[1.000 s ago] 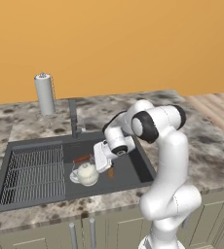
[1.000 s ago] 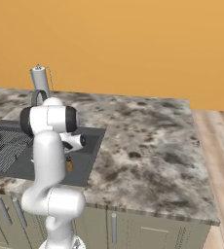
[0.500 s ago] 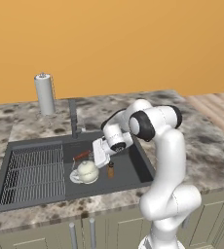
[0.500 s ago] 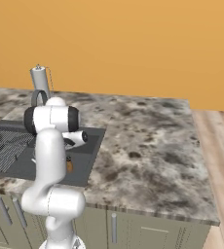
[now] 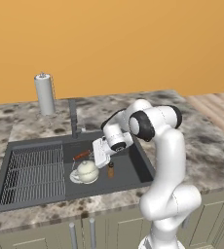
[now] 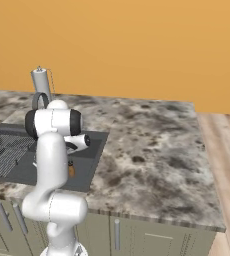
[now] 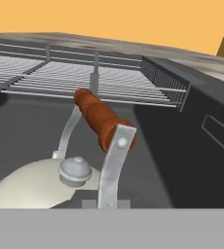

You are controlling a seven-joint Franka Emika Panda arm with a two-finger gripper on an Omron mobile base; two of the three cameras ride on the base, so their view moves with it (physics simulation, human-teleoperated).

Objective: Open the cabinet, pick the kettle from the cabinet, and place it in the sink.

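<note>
The cream-white kettle (image 5: 87,171) stands upright on the floor of the dark grey sink (image 5: 136,168), just right of the ribbed wire rack (image 5: 33,172). My gripper (image 5: 100,156) hangs low in the basin at the right end of the kettle's handle. In the hand view the kettle's lid and body (image 7: 31,189) lie close below. The reddish-brown grip (image 7: 99,119) runs away from me, and its metal strap (image 7: 111,170) drops to the bottom middle, where my fingertips are hidden. The jaws are shut on that strap. Whether the doors under the counter are the cabinet I cannot tell.
A slim dark faucet (image 5: 74,117) rises behind the basin, with a paper towel roll (image 5: 45,93) further back left. A small brown bottle (image 5: 111,170) stands in the sink right of the kettle. Olive-beige doors with vertical grey bar handles (image 5: 82,233) line the counter front.
The arm's elbow has shifted slightly. The hand and the kettle have also moved a little in the sink.
</note>
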